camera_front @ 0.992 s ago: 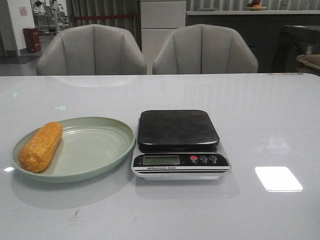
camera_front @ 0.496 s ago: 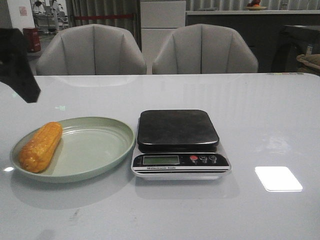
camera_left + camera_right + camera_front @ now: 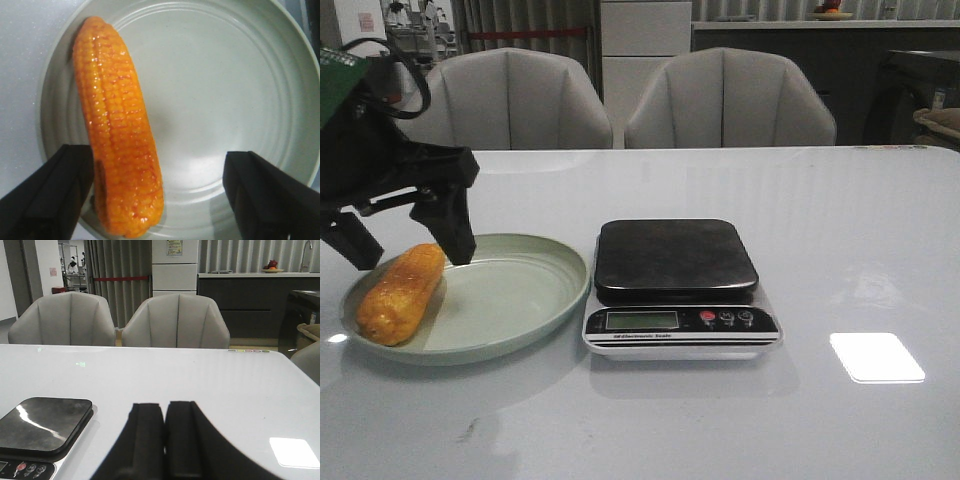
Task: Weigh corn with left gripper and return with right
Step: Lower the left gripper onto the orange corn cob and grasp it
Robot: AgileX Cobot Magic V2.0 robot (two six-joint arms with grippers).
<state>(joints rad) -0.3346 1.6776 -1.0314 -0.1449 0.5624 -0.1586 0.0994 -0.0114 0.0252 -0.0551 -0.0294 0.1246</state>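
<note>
Right, your left gripper (image 3: 405, 240) is spread wide above the corn (image 3: 401, 294), one finger just beside the cob, the other out over bare plate (image 3: 235, 85). You're on the pickup: nothing is pinched yet. Shift so the cob sits centred, drop, then squeeze. Scale (image 3: 675, 260) waits just beside the plate; your right gripper (image 3: 165, 437) is pressed together, idle.

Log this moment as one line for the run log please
phase: reach | left gripper: open above corn | corn: on plate | scale: bare | right gripper: shut, holding nothing
</note>
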